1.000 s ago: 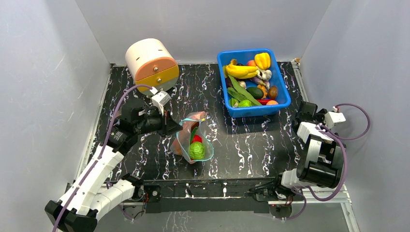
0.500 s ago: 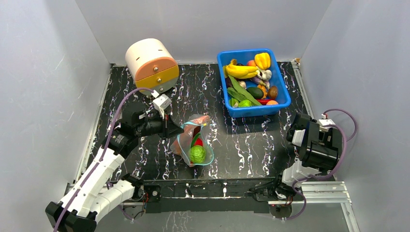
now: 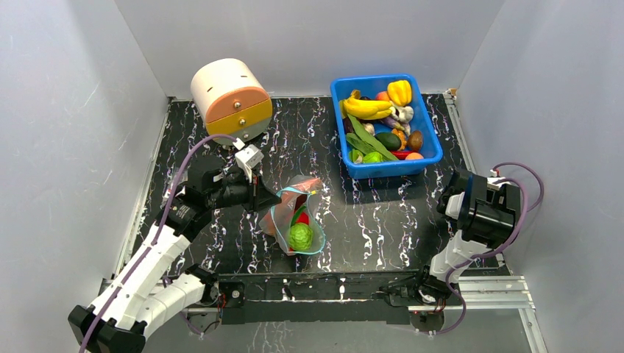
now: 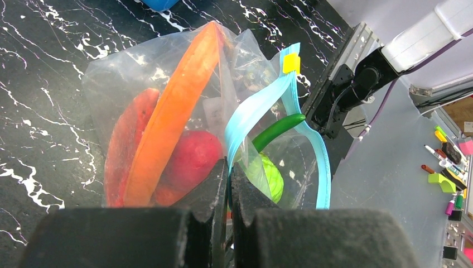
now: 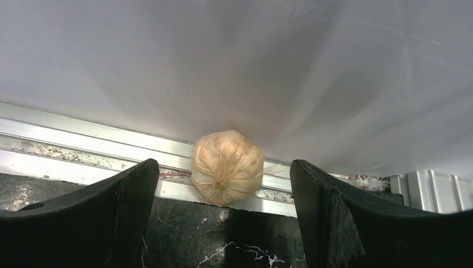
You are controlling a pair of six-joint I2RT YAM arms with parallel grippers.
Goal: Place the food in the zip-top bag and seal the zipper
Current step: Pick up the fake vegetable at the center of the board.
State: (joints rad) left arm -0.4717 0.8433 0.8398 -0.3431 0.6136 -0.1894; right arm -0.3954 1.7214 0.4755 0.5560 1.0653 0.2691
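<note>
The zip-top bag (image 3: 293, 219) lies at the table's middle, its mouth gaping. Inside it are food pieces: a long orange one (image 4: 178, 100), red ones (image 4: 189, 162) and a green leafy ball (image 4: 270, 176). The teal-blue zipper (image 4: 254, 111) carries a yellow slider (image 4: 290, 62). My left gripper (image 4: 228, 167) is shut on the zipper strip at the bag's left side. My right gripper (image 5: 223, 178) is open at the table's right edge. A tan onion-like ball (image 5: 226, 166) lies beyond its fingertips, against a metal rail.
A blue bin (image 3: 390, 169) at the back right holds several more toy fruits and vegetables. A round cream and orange drawer unit (image 3: 232, 95) stands at the back left. Grey walls close the table in on three sides.
My right arm has folded in and turned at the table's right edge. The left gripper has stayed shut on the bag, which shifted only slightly.
</note>
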